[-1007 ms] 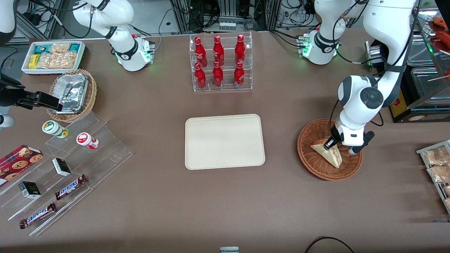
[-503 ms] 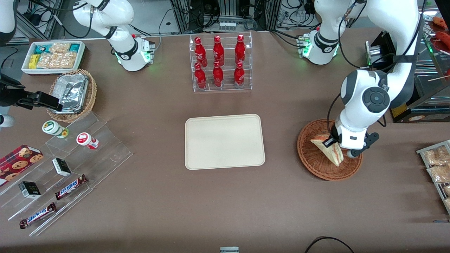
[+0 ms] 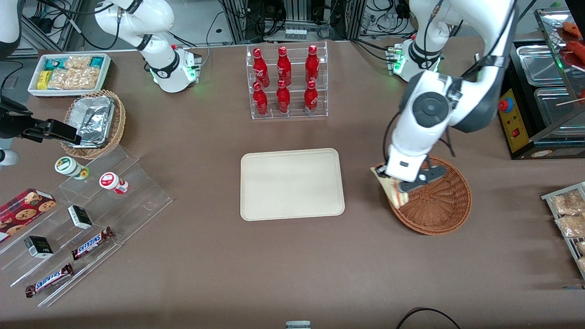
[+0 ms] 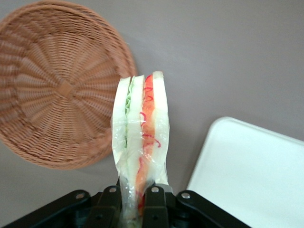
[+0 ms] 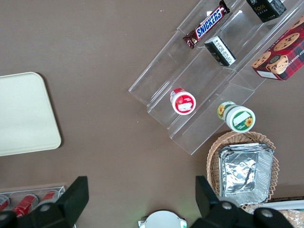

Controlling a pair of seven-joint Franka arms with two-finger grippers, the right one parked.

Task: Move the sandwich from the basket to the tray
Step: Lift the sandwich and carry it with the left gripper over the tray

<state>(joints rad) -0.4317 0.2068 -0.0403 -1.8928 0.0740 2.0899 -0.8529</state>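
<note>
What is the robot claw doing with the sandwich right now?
Claw shut on sandwich, lifted over the basket rim nearest the tray. Tray bare, table between them open. Nothing in the way.

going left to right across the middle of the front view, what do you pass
Tan wicker basket of silver foil trays → clear rack of red bottles → flat cream-beige plastic tray → the left arm's gripper, shut on the clear-wrapped triangular sandwich → round reddish-brown wicker basket.

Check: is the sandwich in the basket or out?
Out: the gripper holds the sandwich lifted, above the basket rim nearest the tray.
</note>
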